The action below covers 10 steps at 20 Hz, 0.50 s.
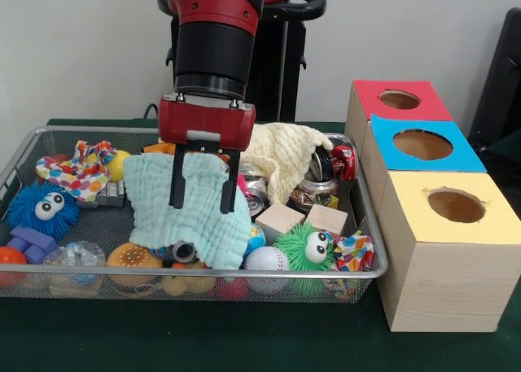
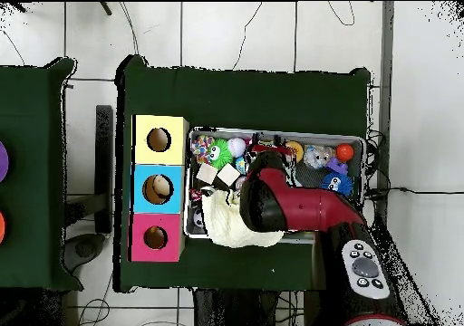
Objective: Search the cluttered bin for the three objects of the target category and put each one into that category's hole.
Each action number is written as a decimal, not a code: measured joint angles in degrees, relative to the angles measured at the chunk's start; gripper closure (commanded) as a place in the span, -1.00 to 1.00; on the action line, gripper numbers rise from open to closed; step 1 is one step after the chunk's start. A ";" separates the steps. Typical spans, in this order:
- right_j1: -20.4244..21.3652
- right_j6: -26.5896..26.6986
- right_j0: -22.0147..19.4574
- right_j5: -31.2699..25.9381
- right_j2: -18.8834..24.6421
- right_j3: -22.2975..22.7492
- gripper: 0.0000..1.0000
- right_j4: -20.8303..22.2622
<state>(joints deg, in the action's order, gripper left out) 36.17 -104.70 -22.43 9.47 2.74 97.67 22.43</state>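
Note:
The wire mesh bin (image 1: pixel 370 225) is full of clutter; it also shows in the overhead view (image 2: pixel 308 135). My gripper (image 1: pixel 203 203) is open, and its black fingers (image 1: pixel 177 185) hang over a light green cloth (image 1: pixel 195 213) in the middle of the bin. An orange and tan hamburger toy shows clearly. A small orange patch (image 1: pixel 159 149) peeks out left of the gripper body; I cannot tell what it is. The red-topped box's hole (image 1: pixel 399 100) is at the far right, and in the overhead view (image 2: pixel 155 237). My arm (image 2: pixel 290 205) hides part of the gripper from above.
A cream cloth (image 1: pixel 285 152), drink cans (image 1: pixel 313 185), wooden blocks (image 1: pixel 279 221), a green fuzzy ball (image 1: pixel 309 248), a baseball (image 1: pixel 266 260), a blue fuzzy ball (image 1: pixel 45 209) and a patterned cloth (image 1: pixel 81 168) lie in the bin. The blue-topped (image 1: pixel 422 144) and yellow-topped (image 1: pixel 456 205) holes are nearer.

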 measured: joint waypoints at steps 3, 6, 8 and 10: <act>-0.08 0.00 0.00 -1.18 0.81 -2.16 -1.00 0.04; -0.31 0.00 0.02 -1.29 1.11 -4.01 -1.00 0.27; -0.62 0.00 0.12 -1.29 1.06 -4.85 -1.00 0.36; -1.11 0.00 0.47 -1.29 0.83 -5.52 -1.00 0.47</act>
<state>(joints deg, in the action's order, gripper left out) 35.06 -104.70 -21.97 8.18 3.57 92.15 22.90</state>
